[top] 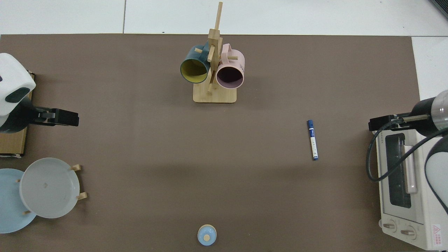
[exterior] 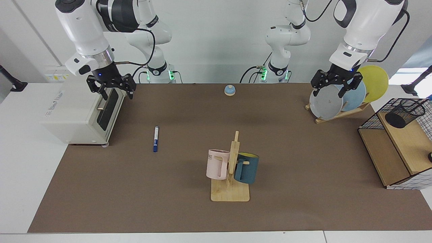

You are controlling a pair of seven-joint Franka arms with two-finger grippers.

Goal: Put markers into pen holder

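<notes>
Lying flat on the brown mat (exterior: 303, 162) at left of centre in the facing view, well apart from both grippers: the marker (exterior: 156, 138), dark blue cap toward the lower edge of the frame; in the top view showing at right of centre (top: 313, 140), cap toward the upper edge. Sitting at the far right edge of the facing view, on the upper wooden shelf of the wire-grid rack (exterior: 384, 158), standing upright: the pen holder (exterior: 405, 112), its open mouth facing up. Hovering at upper left of the facing view, just above the top front edge of the toaster oven (exterior: 81, 114), holding nothing: the right gripper (exterior: 111, 91), fingers spread apart; in the top view appearing at the right edge (top: 379, 123). Hanging at upper right of the facing view, in front of the plates in the wooden dish rack (exterior: 337, 114), grasping nothing: the left gripper (exterior: 332, 89), fingers likewise parted; in the top view reaching in from the left edge (top: 66, 118). Standing at lower centre of the facing view: the mug tree (exterior: 231, 189), carrying a pink mug (exterior: 216, 164) and a dark-blue mug (exterior: 247, 167). Resting at the upper middle of the mat: a small blue bell (exterior: 230, 90).
</notes>
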